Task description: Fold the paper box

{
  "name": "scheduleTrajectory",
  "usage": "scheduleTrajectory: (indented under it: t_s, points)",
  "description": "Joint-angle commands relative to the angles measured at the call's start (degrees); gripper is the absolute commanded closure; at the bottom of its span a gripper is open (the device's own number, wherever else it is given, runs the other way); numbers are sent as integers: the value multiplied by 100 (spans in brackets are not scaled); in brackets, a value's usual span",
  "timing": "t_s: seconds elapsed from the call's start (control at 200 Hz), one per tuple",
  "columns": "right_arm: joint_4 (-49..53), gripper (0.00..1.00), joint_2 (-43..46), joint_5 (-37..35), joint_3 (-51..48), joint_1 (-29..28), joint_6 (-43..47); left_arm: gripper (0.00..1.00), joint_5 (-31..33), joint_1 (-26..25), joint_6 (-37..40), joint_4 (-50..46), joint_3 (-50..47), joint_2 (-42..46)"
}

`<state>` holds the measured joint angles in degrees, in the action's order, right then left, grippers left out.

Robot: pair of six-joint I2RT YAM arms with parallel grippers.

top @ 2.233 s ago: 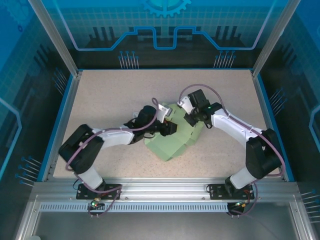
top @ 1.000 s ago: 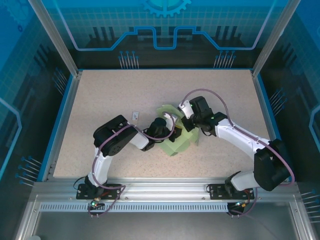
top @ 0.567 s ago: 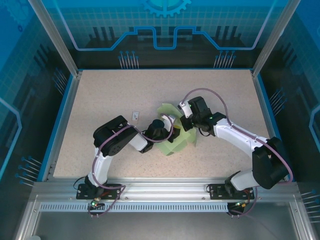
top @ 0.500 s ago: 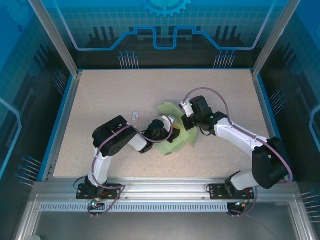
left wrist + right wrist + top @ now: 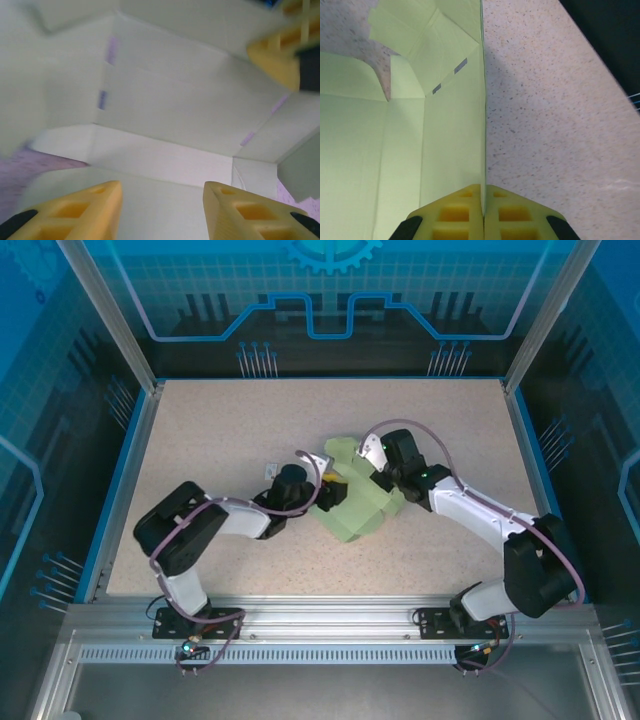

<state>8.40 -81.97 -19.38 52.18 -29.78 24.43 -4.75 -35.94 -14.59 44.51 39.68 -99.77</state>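
the right gripper (image 5: 483,191) is pinching the top edge of one upright wall of the paper box (image 5: 380,150). its two yellow fingers (image 5: 455,212) are pressing flat together with the thin card between them. to the left of this claw the card is dropping to a floor panel and rising again into further walls, which are ending in a jagged flap edge far ahead. to the right of the claw the speckled table (image 5: 545,125) is lying bare out to a dark border.

the left gripper (image 5: 161,192) is standing open, gripping nothing, with its fingers (image 5: 90,205) apart just over a pale inner panel. ahead of it, creased panels are meeting along angled fold lines. one yellow finger of the right gripper is showing at the upper right.

in the top view the box is sitting between the two claws, near the middle of the table. the left claw is entering from the box's left side and the right claw is holding its far right wall. beyond both claws, bare surface is running out to the blue rim (image 5: 130,440) on every side. a tiny white tag (image 5: 269,472) is lying just beside the left arm (image 5: 235,520).
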Motion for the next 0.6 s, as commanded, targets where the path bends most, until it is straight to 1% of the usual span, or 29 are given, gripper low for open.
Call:
scheduleTrajectory:
  t_s: [0.0, 0.105, 0.16, 0.235, 0.315, 0.365, 0.485, 0.595]
  points:
    - [-891, 100, -133, -699, -147, -198, 868, 52, -82, 346, -136, -777, -96, 426]
    - [-1558, 100, -225, -923, -496, -320, 1370, 51, -225, 788, -257, -1145, -19, 703]
    - [-1826, 99, -240, -925, -617, -344, 1592, 50, -303, 1002, -298, -1338, 54, 821]
    - [-2111, 99, -265, -854, -766, -340, 1914, 49, -358, 1169, -250, -1683, 246, 969]
    - [-2237, 99, -293, -730, -841, -302, 2158, 49, -436, 1209, -215, -2084, 517, 1063]
    - [-2217, 99, -294, -643, -837, -267, 2180, 49, -689, 1196, -277, -2294, 703, 1079]
    - [-1927, 98, -217, -370, -736, -162, 2015, 50, -1376, 1175, -589, -2619, 1117, 961]
    - [-1626, 98, -50, 46, -660, -10, 1759, 50, -1552, 1076, -650, -2828, 1340, 917]
